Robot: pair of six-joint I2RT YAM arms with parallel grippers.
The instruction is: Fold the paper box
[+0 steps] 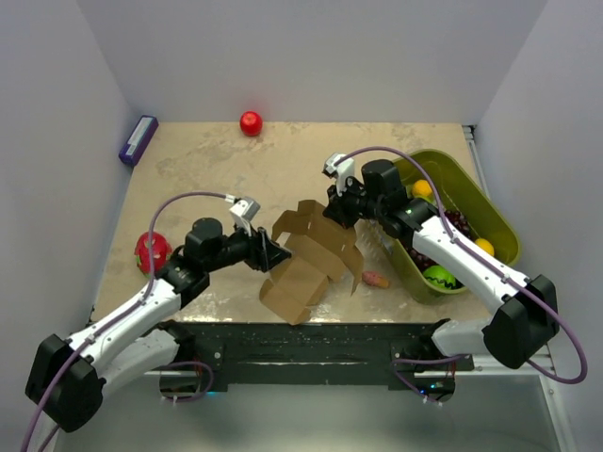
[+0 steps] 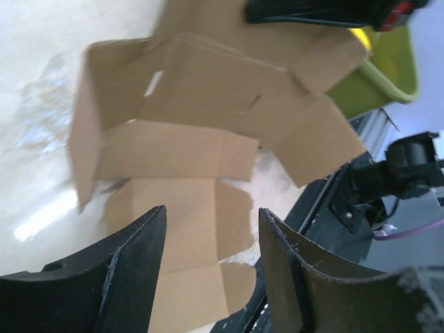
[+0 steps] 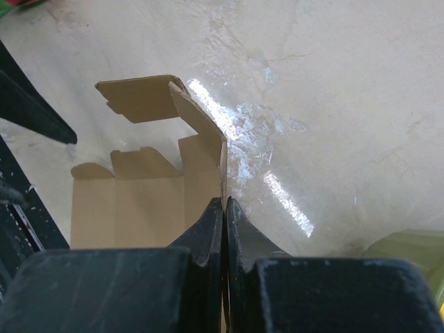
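The paper box [image 1: 303,273] is a brown cardboard sheet, partly folded, with panels standing up at the table's middle front. My right gripper [image 1: 337,215] comes in from the basket side and is shut on the top edge of an upright panel. In the right wrist view that panel [image 3: 201,139] runs edge-on into the closed jaws [image 3: 224,205]. My left gripper [image 1: 275,254] sits just left of the box, open. In the left wrist view its fingers [image 2: 211,236] stand apart with the cardboard [image 2: 187,146] beyond them and nothing between them.
A green basket [image 1: 471,202] holding fruit stands at the right, close behind my right arm. A red ball [image 1: 251,122] lies at the back, a purple block [image 1: 138,139] at the back left, a red fruit [image 1: 152,250] at the left edge, and a small pink piece [image 1: 376,279] beside the box.
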